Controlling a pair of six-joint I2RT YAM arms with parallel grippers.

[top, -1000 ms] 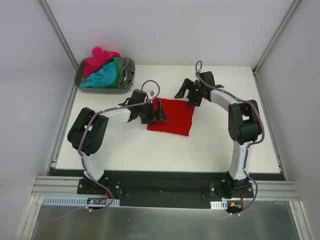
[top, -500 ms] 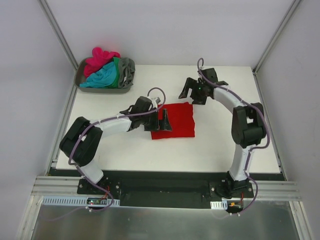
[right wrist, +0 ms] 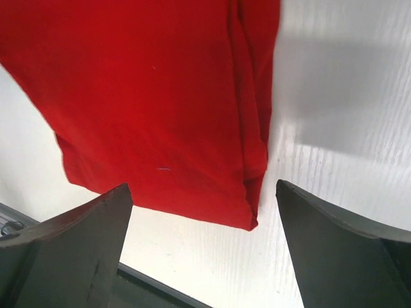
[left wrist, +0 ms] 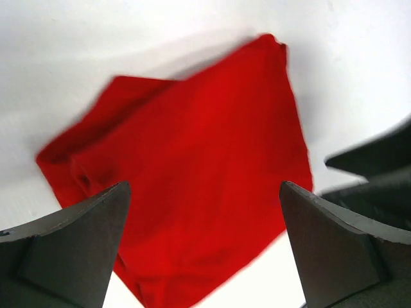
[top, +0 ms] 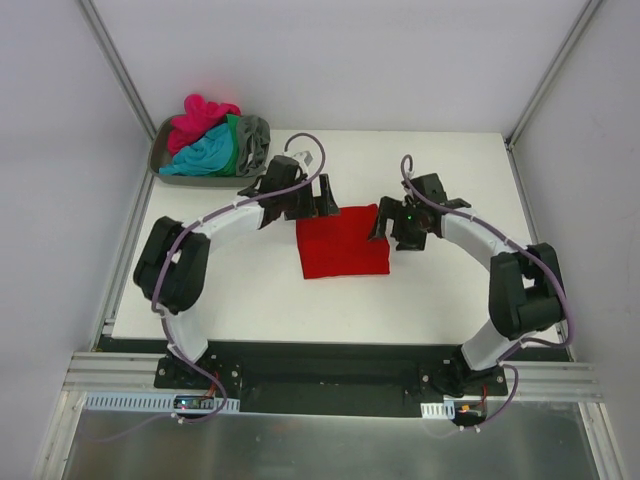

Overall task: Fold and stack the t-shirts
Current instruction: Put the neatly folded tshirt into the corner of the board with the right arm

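The bright red t-shirt (top: 341, 244) lies flat on the white table, folded into a rough square. My left gripper (top: 322, 203) hovers at its far left corner, open and empty; the left wrist view shows the shirt (left wrist: 192, 186) between and beyond the spread fingers (left wrist: 70, 250). My right gripper (top: 386, 226) hovers at the shirt's right edge, open and empty; the right wrist view shows the folded edge (right wrist: 253, 128) between its fingers (right wrist: 340, 250). Magenta-pink (top: 200, 114), teal-blue (top: 203, 153), green (top: 233, 140) and grey (top: 256, 140) t-shirts lie heaped together.
The heap lies in a grey plastic tray (top: 205, 180) at the table's far left corner. The table's front edge and a black rail show in the right wrist view (right wrist: 148, 282). The right gripper's dark body shows at the right of the left wrist view (left wrist: 379, 167).
The left gripper has drawn back from over the shirt's left part to its far left corner. The right gripper has come from the far side down to the shirt's right edge.
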